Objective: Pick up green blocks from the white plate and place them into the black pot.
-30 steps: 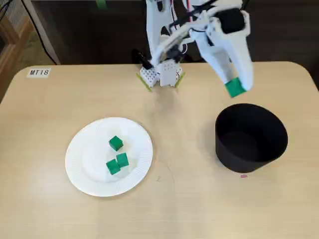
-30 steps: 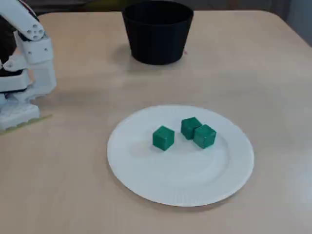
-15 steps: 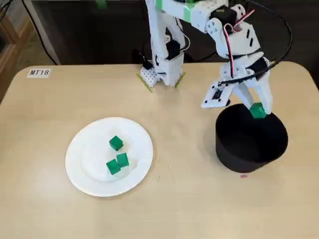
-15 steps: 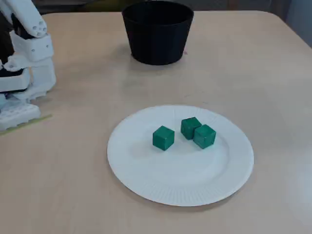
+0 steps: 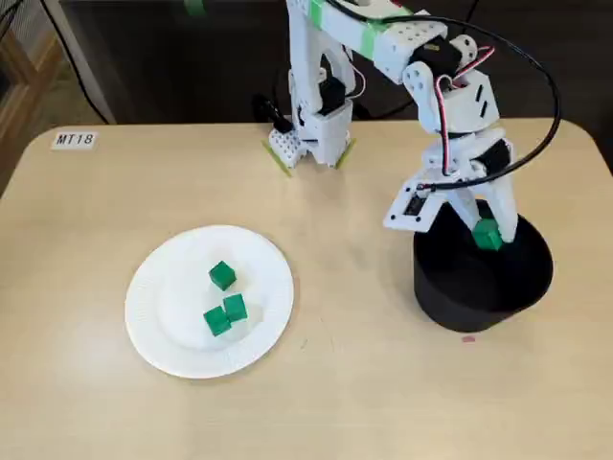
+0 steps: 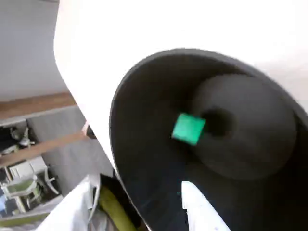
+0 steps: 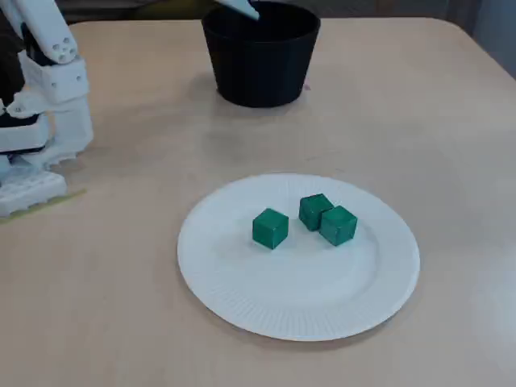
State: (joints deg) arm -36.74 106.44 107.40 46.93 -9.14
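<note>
one green block (image 6: 188, 128) is loose inside the black pot (image 6: 144, 159).

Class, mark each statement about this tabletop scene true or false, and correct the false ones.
1. Three green blocks lie on the white plate. True.
2. The black pot lies tipped on its side. False: it stands upright.
3. The tool hangs over the plate. False: it is over the pot, jaws open.
4. The wrist view shows a single green block within the pot's mouth, clear of the tool. True.
</note>
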